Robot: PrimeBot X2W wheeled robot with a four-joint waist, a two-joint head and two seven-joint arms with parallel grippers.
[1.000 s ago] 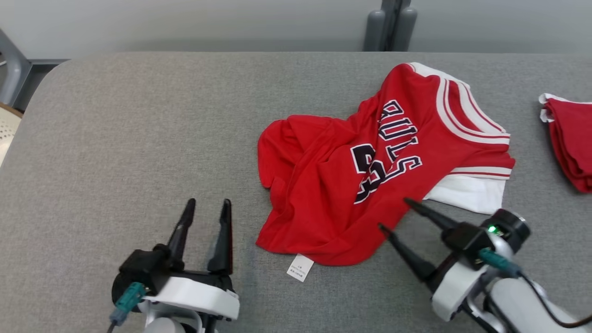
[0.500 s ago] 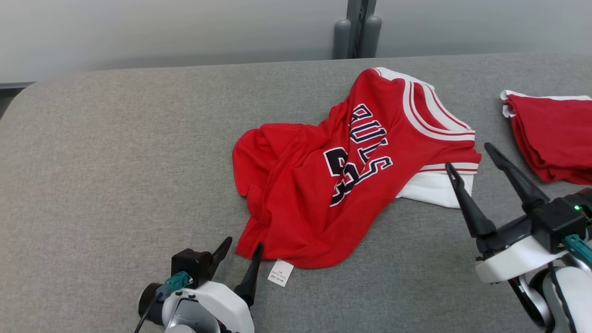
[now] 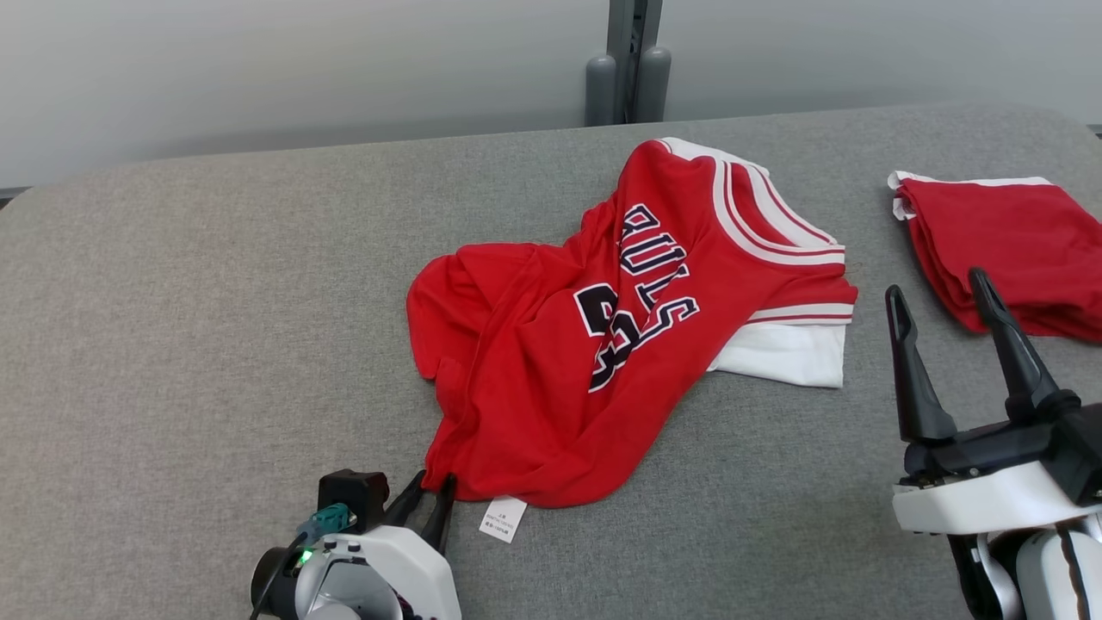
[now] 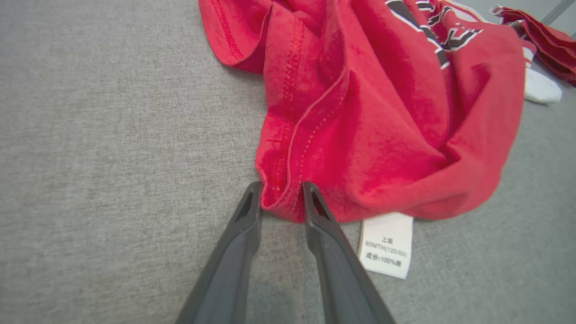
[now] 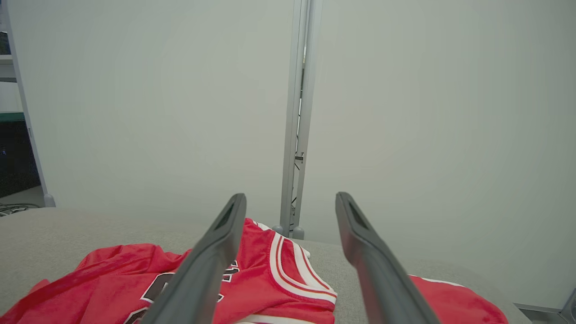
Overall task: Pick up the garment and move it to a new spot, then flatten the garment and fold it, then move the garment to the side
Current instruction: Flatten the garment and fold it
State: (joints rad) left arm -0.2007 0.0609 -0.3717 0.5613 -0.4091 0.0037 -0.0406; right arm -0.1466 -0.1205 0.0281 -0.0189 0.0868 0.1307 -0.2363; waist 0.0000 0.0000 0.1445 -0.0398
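- The garment [image 3: 603,344], a red jersey with dark, white-edged lettering and white striped trim, lies crumpled about the middle of the table [image 3: 215,301]. It runs slantwise from near the far edge down toward the near edge.
- Its trimmed end points to the far right, where a white layer shows from under the red cloth. Its plain hem end is bunched in folds on the near left.
- A white care label [image 3: 502,519] sticks out from under the near hem and lies flat on the table's grey covering.
- The left claw [image 4: 281,191] is low on the table at the near edge, at the garment's nearest hem corner and just left of the label. In the left wrist view its two fingers stand close together, and the stitched hem fold fills the gap between the tips, which are closing on the cloth from both sides. The claw is still closing on that corner, which rests on the table.
- The right claw [image 3: 937,286] is held above the table toward the near right corner with its fingers wide apart and nothing between them. It is clear of the garment, and its tips point toward the far edge.
- A second red cloth [image 3: 1007,250], folded and with a white edge, lies by the table's right edge, apart from the garment.
- Behind the far edge a grey post [image 3: 626,60] stands against a pale wall.
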